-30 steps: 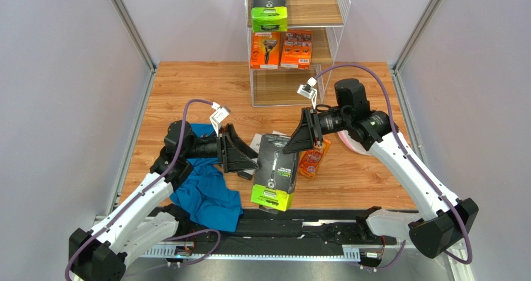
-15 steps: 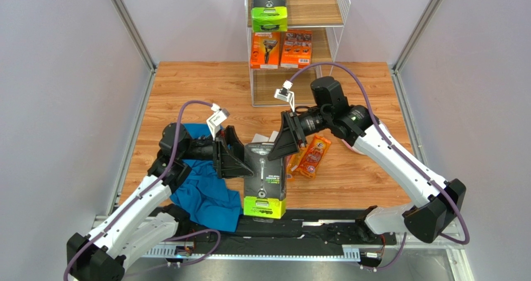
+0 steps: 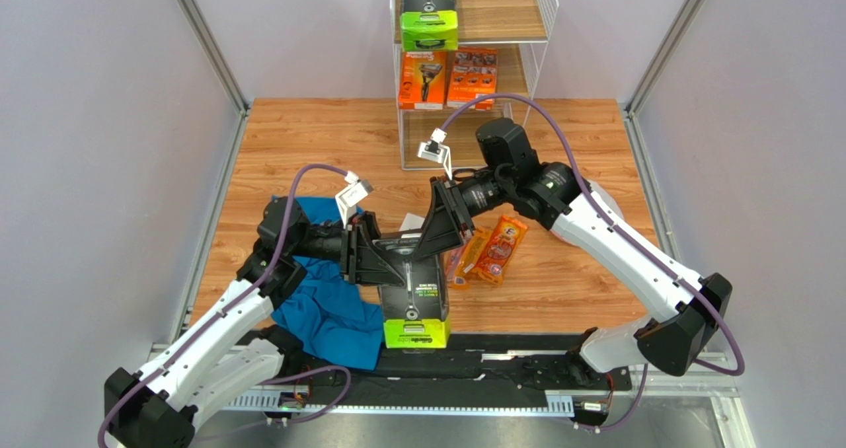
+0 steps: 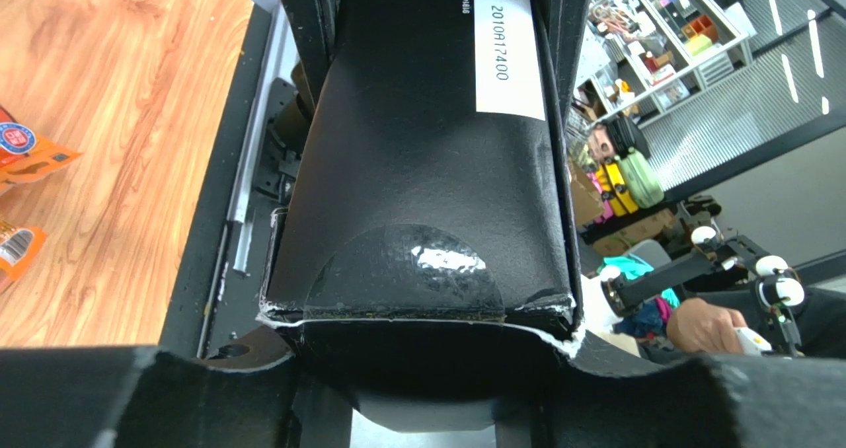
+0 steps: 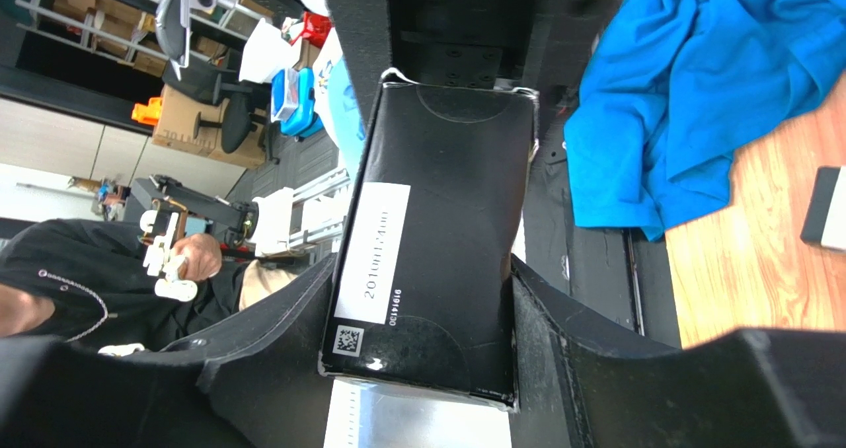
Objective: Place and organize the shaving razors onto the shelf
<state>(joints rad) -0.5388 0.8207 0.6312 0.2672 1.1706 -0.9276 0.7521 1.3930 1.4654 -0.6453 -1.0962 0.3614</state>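
Observation:
A black razor box with a lime-green end (image 3: 415, 304) hangs above the table's near edge, held from both sides. My left gripper (image 3: 382, 260) is shut on one end; in the left wrist view that box (image 4: 427, 170) fills the gap between the fingers and its edge is crumpled. My right gripper (image 3: 437, 232) is shut on the opposite end (image 5: 427, 240). The shelf (image 3: 541, 17) stands at the back. Its top tier holds another black and green box (image 3: 428, 12), the middle tier two orange boxes (image 3: 447, 79). Two orange blister packs (image 3: 492, 252) lie on the table.
A blue cloth (image 3: 323, 309) lies under the left arm. The corner of a white box (image 3: 409, 220) shows behind the grippers. The black rail (image 3: 496, 354) runs along the table's near edge, below the held box.
The right gripper carried the black box leftward to the left gripper. The left jaws, open before, have shut on its other end. The box now hangs more upright.

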